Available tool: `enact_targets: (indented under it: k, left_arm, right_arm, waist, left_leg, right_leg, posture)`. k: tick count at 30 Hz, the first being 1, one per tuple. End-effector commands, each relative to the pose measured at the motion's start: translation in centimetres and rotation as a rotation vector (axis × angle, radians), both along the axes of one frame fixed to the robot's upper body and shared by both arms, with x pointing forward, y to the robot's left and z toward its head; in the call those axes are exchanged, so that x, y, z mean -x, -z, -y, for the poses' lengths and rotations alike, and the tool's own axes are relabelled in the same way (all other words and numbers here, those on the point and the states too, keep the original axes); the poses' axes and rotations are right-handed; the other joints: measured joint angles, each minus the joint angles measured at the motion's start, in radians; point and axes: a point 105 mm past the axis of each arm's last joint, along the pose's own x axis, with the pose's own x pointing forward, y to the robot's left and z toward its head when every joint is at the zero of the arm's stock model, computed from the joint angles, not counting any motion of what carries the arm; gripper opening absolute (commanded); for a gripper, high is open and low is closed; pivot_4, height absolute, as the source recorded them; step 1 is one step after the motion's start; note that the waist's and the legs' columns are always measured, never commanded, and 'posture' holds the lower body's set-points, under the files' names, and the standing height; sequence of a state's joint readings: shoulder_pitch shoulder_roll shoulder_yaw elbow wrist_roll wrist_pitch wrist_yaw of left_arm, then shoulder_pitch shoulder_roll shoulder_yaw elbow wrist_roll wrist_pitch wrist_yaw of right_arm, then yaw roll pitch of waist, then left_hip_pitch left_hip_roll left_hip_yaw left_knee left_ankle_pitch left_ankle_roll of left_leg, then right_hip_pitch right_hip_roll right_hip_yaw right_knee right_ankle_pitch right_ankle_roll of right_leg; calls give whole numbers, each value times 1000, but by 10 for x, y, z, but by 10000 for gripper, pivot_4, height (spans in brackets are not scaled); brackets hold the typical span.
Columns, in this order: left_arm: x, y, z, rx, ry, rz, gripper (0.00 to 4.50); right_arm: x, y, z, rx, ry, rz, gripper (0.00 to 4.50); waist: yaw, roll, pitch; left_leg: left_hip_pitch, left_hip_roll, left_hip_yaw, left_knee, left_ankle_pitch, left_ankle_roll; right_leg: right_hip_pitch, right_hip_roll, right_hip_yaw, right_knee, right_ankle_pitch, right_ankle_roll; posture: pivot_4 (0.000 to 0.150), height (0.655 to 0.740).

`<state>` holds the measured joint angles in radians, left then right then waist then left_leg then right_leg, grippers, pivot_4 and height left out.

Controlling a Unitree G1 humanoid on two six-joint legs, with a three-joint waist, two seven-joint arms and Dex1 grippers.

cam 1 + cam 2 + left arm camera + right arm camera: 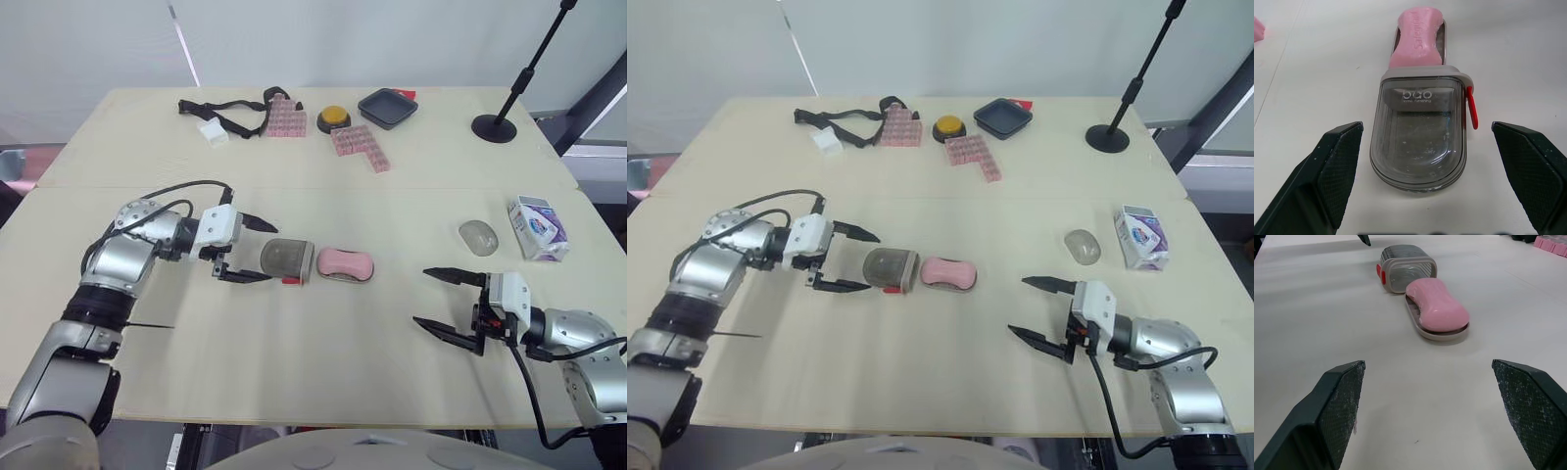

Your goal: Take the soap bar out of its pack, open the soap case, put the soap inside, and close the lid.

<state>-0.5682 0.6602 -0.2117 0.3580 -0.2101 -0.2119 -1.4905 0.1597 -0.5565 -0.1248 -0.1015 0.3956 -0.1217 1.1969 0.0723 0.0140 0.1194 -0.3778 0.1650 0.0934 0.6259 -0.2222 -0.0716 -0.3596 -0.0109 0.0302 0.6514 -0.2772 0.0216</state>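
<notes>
**Pink soap (345, 262) in the case, lid not yet shut**

Tabletop (294, 382) job looks nearly done. Left pincer (272, 253) gapes wide, empty, at the end of the flipped-open lid (286, 258). Right pincer (421, 296) is wide, empty, well apart. Pack (537, 227) is set aside. Soap rests on the base (1440, 335). Closing remains.

clear glossy plastic soap case (1420, 139), matt tabletop (323, 362)
</notes>
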Motion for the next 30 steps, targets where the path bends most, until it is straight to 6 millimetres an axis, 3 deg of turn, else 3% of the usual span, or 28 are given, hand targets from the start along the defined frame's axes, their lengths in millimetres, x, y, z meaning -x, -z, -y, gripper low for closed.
enact_targets:
  k: [1, 10, 30]
  left_arm:
    - [-3, 1, 4, -36, 40, 21, 45000]
    - [-13, 16, 21, -65, 57, 9, 45000]
    - [-19, 30, 26, -67, 30, -11, 45000]
  right_arm:
    - [-2, -5, 5, 19, 5, 36, 44526]
    - [-6, -8, 11, 23, 25, 43, 44526]
    - [2, -1, 12, 14, 16, -2, 44526]
  waist:
    - [1, 0, 0]
    - [6, 0, 0]
    - [6, 0, 0]
  left_leg:
    - [0, 0, 0, 0, 0, 0]
    - [0, 0, 0, 0, 0, 0]
    - [-2, 0, -1, 0, 0, 1]
  right_leg:
    - [0, 0, 0, 0, 0, 0]
    - [0, 0, 0, 0, 0, 0]
    - [0, -1, -2, -1, 0, 0]
  posture:
    - [1500, 7400]
    - [1500, 7400]
    - [1500, 7400]
